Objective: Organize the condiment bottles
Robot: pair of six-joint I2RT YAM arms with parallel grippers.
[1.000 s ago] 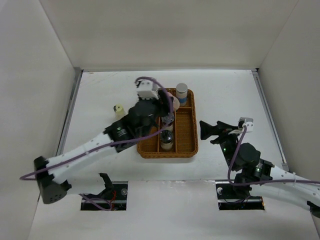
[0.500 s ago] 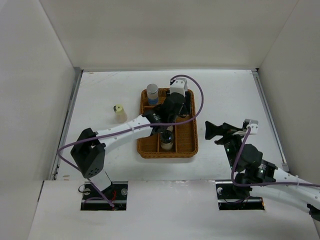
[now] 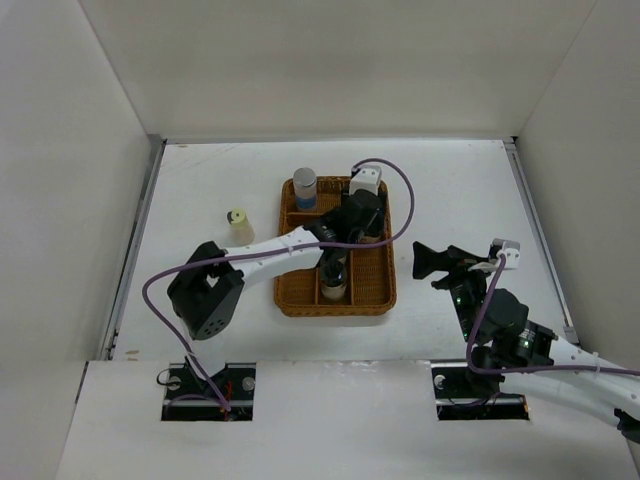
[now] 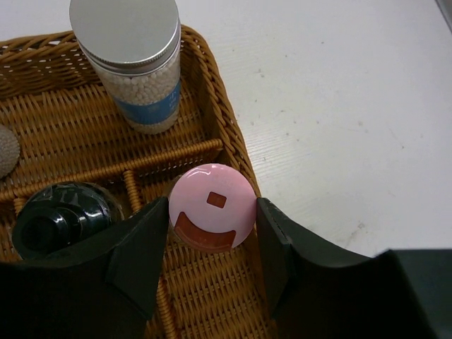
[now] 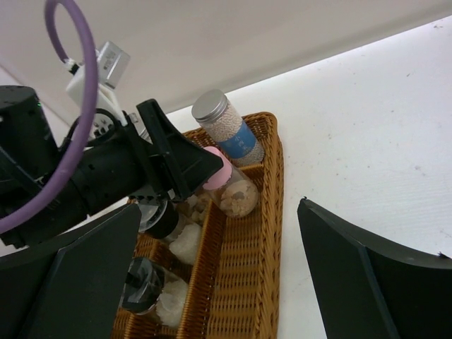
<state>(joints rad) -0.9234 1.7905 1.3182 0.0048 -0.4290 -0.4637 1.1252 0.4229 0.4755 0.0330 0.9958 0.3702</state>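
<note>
**A:** What is the left gripper (image 4: 212,224) doing?

**B:** It is clamped on the pink-topped shaker (image 4: 212,210), with one finger on each side of the cap. It hangs over the right-hand compartment of the wicker tray (image 3: 336,310), close to the tray's right rim.

**A:** And the right gripper (image 3: 440,262)?

**B:** It is spread wide and holds nothing, over the table (image 3: 200,180) beyond the tray's right edge.

**A:** What else is in the tray?

**B:** A silver-lidded jar (image 4: 131,63) stands in the far right corner, just beyond the pink one. A second silver-lidded jar (image 3: 305,187) stands in the far left corner. A black-topped shaker (image 4: 60,215) sits across the divider from the pink one. A chrome-topped shaker (image 3: 335,282) stands in the middle section toward the near rim.

**A:** Is anything left outside?

**B:** Only the cream shaker (image 3: 238,225), alone on the table off the tray's left edge.

**A:** So which step is this?

**B:** I'd say it is placing the pink shaker. I can't tell whether its base touches the weave yet. The next move calls for lowering it straight until it stands, then parting the fingers. A vertical lift after that should keep them from clipping the jar behind. Then probably the cream one.
</note>
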